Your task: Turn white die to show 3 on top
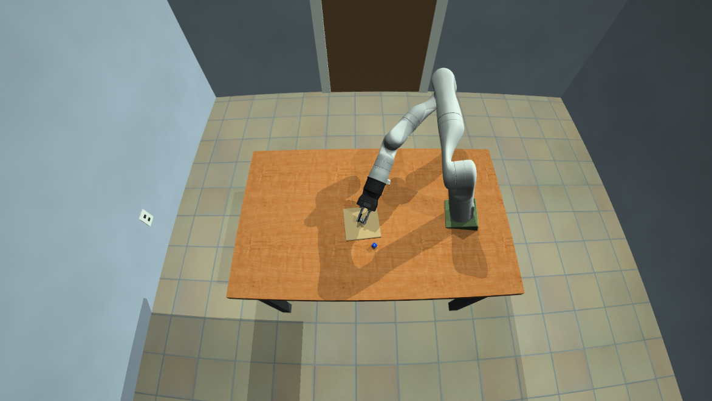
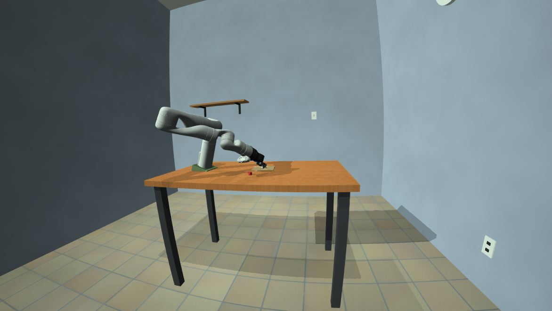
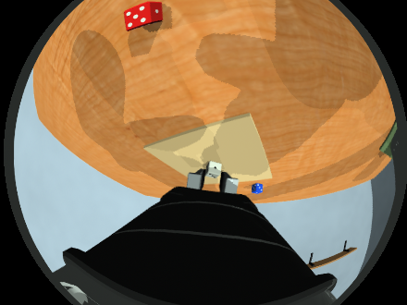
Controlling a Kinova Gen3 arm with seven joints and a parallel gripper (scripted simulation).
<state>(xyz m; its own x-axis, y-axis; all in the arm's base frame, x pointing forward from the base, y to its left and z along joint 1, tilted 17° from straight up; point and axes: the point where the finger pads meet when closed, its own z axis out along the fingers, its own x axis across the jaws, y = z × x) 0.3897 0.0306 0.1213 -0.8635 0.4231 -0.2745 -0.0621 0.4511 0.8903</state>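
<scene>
Wood-grained and crossed by the arm's shadows, the table [image 1: 279, 259] [image 2: 309, 175] [image 3: 162, 92] runs out past the gripper [image 1: 362, 221] [image 2: 263, 166] [image 3: 213, 181] on every side. Going left to right in the wrist view, a red die [image 2: 249, 173] [image 3: 138, 18] lies well beyond the fingertips, off the mat [image 1: 371, 232] [image 2: 270, 168] [image 3: 242, 143], which spreads beneath and ahead of them. The white die [image 3: 214, 169] sits between the partly open fingers, looking tilted, with a gap at either side, so it seems unclamped; its top count cannot be read surely. Loose like that, it could tip onto a wrong face if a finger catches it on the way out. Low fingertips might also drag or ruck the mat. To the right, just off the mat, a blue die [image 1: 373, 245] [image 3: 257, 188] could be knocked over by a sideways sweep.
</scene>
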